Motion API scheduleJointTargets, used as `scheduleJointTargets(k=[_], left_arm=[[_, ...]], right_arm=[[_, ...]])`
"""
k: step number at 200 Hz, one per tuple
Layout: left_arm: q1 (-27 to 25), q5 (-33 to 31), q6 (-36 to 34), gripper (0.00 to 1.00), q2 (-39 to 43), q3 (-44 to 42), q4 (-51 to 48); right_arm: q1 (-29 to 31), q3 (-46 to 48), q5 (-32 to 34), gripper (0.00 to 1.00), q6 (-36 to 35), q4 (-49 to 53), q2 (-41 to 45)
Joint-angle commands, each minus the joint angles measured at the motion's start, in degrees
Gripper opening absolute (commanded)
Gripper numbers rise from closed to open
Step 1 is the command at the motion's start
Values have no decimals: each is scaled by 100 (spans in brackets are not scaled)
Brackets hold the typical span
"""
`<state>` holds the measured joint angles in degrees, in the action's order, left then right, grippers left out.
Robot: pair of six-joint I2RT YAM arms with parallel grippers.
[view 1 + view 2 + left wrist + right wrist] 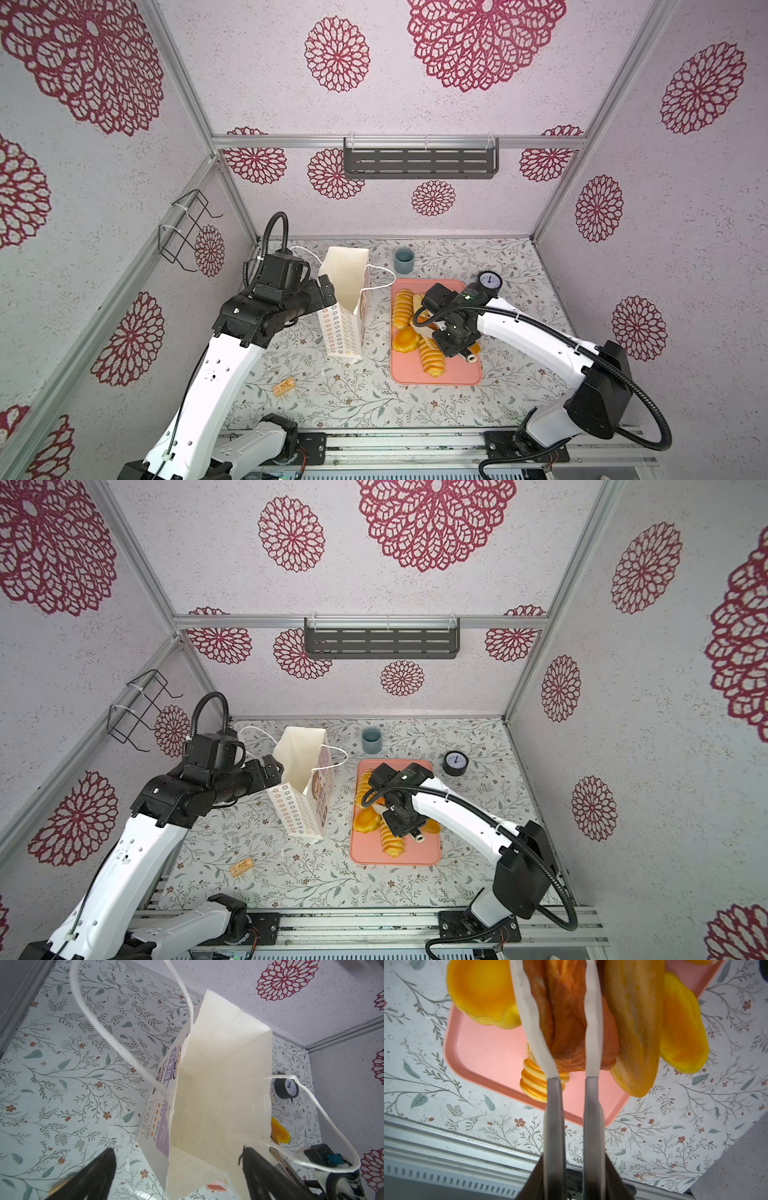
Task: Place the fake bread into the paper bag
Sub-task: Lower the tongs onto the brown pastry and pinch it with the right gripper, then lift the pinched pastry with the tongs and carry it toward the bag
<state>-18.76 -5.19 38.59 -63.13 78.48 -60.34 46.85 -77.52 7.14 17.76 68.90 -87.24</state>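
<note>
Floral-print table (pixel 353 407), walled by pale panels with red flower medallions; grey slotted shelf (pixel 420 160) on the back wall, black wire rack (pixel 187 228) on the left wall. Item one: paper bag (pixel 343 328), cream, standing upright left of centre, mouth open, cord handles hanging loose; its inside shows bare cream paper in the left wrist view. Item two: pink tray (pixel 405 372), just right of the bag, holding the fake bread (pixel 402 309). On it I count a ridged loaf (pixel 431 361) toward the front, another at the rear left, a round bun (pixel 405 340) by the tray's left edge, a long roll (pixel 635 1028), an orange oval (pixel 681 1028) reaching past the tray's edge, and a brown pastry (pixel 569 1032); the arm hides the rest from me. Item three: right gripper (pixel 562 1001), lowered over the tray, its two pale fingers pressed against either side of the brown pastry. Item four: left gripper (pixel 176 1149), at the bag's rim on the left, jaws spread wide and clamping nothing. Sundries: blue-grey cup (pixel 404 260) behind the tray, small black clock (pixel 455 763) off the tray's right rear corner, tan cork-like piece (pixel 284 386) on the table in front of the bag.
</note>
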Motion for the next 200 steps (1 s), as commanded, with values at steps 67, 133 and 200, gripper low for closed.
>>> scheduleJointTargets(k=[67, 133, 200], left_arm=[[220, -26, -141, 95, -155, 379, -120], [233, 62, -158, 86, -413, 171, 48], [233, 79, -152, 72, -652, 38, 326]], right_arm=[[-274, -370, 13, 10, 241, -94, 726], [-875, -783, -399, 9, 301, -405, 1315], [-1244, -1821, -1090, 8, 360, -1146, 1475]])
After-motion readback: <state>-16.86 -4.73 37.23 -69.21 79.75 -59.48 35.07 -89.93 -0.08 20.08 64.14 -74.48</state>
